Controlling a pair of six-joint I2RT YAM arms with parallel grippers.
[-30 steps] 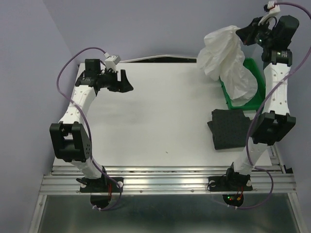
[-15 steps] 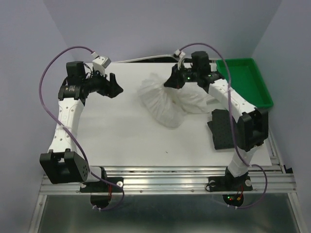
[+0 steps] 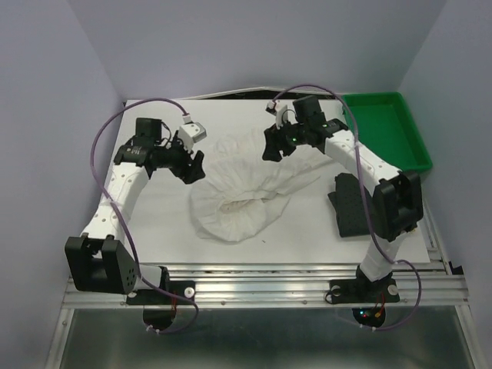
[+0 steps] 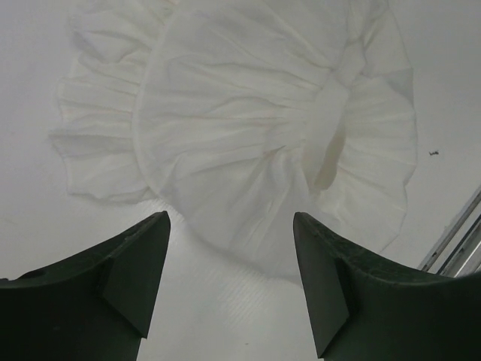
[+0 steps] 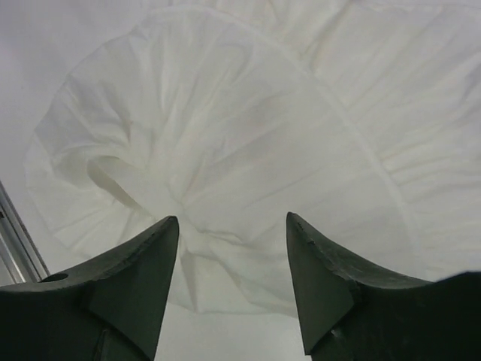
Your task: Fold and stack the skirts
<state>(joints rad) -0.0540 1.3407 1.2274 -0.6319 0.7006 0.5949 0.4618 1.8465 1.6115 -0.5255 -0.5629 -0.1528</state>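
On the white table (image 3: 165,227) between lilac walls (image 3: 231,46), the white skirt (image 3: 240,196) lies by left gripper (image 3: 196,168) and right gripper (image 3: 270,149), both wide.

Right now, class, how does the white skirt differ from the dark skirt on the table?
The white skirt lies spread and rumpled in the middle of the table; the dark skirt sits folded compactly near the right edge. The white skirt is pale and crinkly, the dark skirt charcoal. Both rest on the table, ungripped.

White arms (image 3: 123,184), blk joints (image 3: 100,264), purple cables (image 3: 94,146), dk-green jaws.
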